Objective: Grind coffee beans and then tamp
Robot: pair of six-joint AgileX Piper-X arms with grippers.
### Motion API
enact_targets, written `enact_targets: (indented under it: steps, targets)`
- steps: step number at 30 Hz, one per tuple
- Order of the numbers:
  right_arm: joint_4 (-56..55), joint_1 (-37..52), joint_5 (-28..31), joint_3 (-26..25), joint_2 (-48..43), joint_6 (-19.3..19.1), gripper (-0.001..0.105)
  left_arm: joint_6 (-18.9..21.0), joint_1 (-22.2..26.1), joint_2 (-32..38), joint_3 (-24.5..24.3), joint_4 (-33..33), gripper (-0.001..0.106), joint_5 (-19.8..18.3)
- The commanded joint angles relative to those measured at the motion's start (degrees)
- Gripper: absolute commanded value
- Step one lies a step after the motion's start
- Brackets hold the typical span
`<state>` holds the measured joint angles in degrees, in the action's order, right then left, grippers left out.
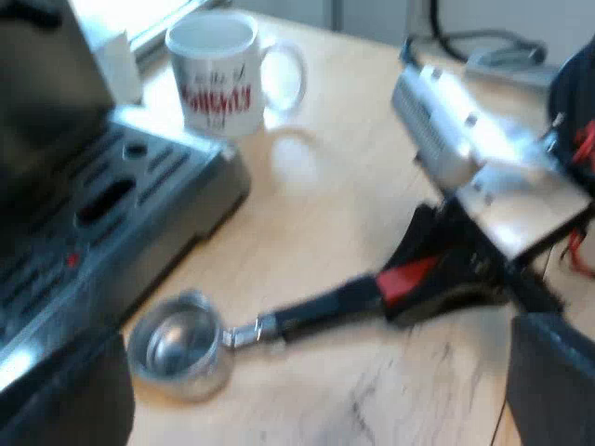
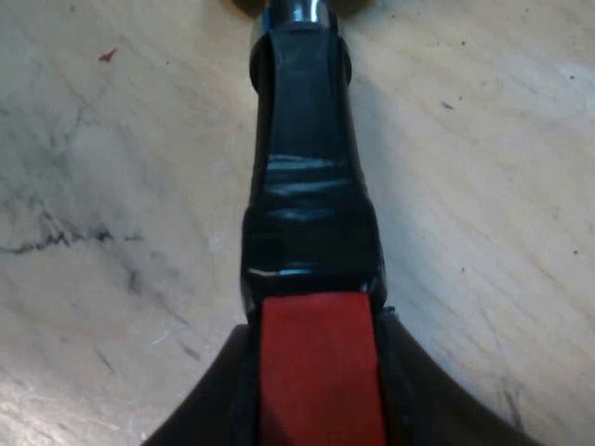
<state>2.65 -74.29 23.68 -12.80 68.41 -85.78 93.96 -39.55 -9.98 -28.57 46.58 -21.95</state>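
Observation:
The metal holder (image 1: 177, 344) lies on the wooden table with its empty basket close to the espresso machine's drip tray (image 1: 102, 214). Its dark handle (image 1: 321, 311) runs away from the machine and ends in red (image 1: 406, 276). My right gripper (image 1: 437, 279) is at that red end. In the right wrist view the handle (image 2: 307, 186) lies between the right gripper's (image 2: 321, 390) fingers (image 2: 209, 409), which press against both sides of the red end (image 2: 321, 372). My left gripper (image 1: 307, 395) hovers above the holder, open and holding nothing.
A white mug (image 1: 218, 74) with red lettering stands on the table beside the far corner of the drip tray. Bare wooden table (image 1: 325, 186) lies between the mug and the holder.

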Motion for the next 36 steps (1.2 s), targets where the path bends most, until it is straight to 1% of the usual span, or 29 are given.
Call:
enact_targets:
  steps: [1, 3, 6, 8, 10, 14, 17, 23, 25, 26, 28, 29, 33, 34, 36]
  targets:
    - [-2.1, 0.1, -2.3, -0.5, 0.0, 1.4, 0.0, 0.7, -0.3, -2.9, 1.0, 3.3, 0.083, 5.2]
    - [-2.6, 0.1, -3.0, -0.7, 0.0, 1.6, 0.001, 0.7, -0.3, -4.5, 1.0, 3.5, 0.083, 6.0]
    - [-4.4, 0.1, -4.7, -0.7, 0.0, 2.2, 0.014, 0.7, -0.3, -8.0, 1.0, 3.6, 0.083, 7.1]
    - [-6.1, 0.1, -5.7, -0.7, 0.0, 4.4, 0.026, 0.7, -0.3, -11.0, 1.1, 3.8, 0.083, 7.0]
    - [-6.3, 0.1, -5.3, -0.7, 0.0, 5.0, 0.034, 0.7, -0.3, -13.8, 1.1, 3.8, 0.083, 6.8]
    - [-6.4, 0.1, -4.7, -1.0, 0.0, 5.0, 0.037, 0.7, -0.3, -19.8, 1.1, 3.8, 0.083, 6.7]
    - [-7.1, 0.1, -4.7, -1.3, 0.0, 5.0, 0.037, 0.5, -0.3, -22.8, 1.1, 3.8, 0.083, 6.7]
    - [-11.6, 0.1, -4.8, -2.9, 0.0, 5.0, 0.038, 0.5, -0.3, -23.8, 1.1, 3.8, 0.083, 6.7]
    - [-13.3, 0.1, -5.0, -3.5, 0.0, 5.0, 0.046, 0.5, -0.3, -23.8, 1.1, 3.8, 0.083, 6.7]
    - [-13.9, 0.1, -4.9, -3.7, 0.0, 5.0, 0.049, 0.5, -0.3, -23.8, 1.1, 3.8, 0.083, 6.7]
    - [-16.1, 0.1, -4.9, -4.3, 0.0, 5.0, 0.063, 0.5, -0.3, -23.8, 1.1, 3.8, 0.083, 6.7]
    - [-16.8, 0.1, -4.9, -4.5, 0.0, 5.0, 0.066, 0.5, -0.3, -23.8, 1.1, 3.8, 0.083, 6.7]
    - [-20.8, 0.1, -5.5, -5.5, 0.0, 5.0, 0.068, 0.5, -0.3, -23.8, 1.1, 3.8, 0.083, 6.7]
    - [-22.0, 0.1, -6.5, -5.7, 0.0, 5.0, 0.068, 0.5, -0.3, -23.8, 1.1, 3.8, 0.083, 6.7]
    - [-23.9, 0.1, -7.3, -6.0, 0.0, 6.0, 0.068, 0.5, -0.3, -23.8, 1.1, 3.8, 0.083, 6.7]
